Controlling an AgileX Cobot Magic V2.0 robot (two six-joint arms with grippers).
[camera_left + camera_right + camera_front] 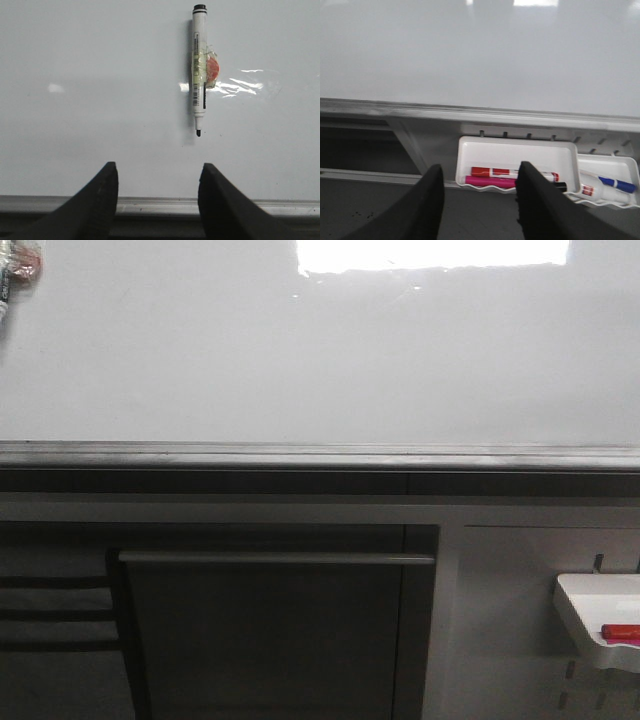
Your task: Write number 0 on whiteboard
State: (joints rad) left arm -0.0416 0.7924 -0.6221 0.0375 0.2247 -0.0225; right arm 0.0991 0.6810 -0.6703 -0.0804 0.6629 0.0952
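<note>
The whiteboard fills the upper half of the front view, glossy and blank, with a grey rail along its bottom edge. No number 0 shows on it in any view. In the left wrist view the whiteboard carries a black marker taped upright on it, tip down; its edge shows at the top left of the front view. My left gripper is open and empty, below and apart from the marker. My right gripper is open and empty, facing a white tray under the whiteboard.
The tray holds a red marker and a pink marker; a second tray beside it holds a blue-capped marker. A tray with a red marker shows at the front view's lower right. A dark cabinet stands below the rail.
</note>
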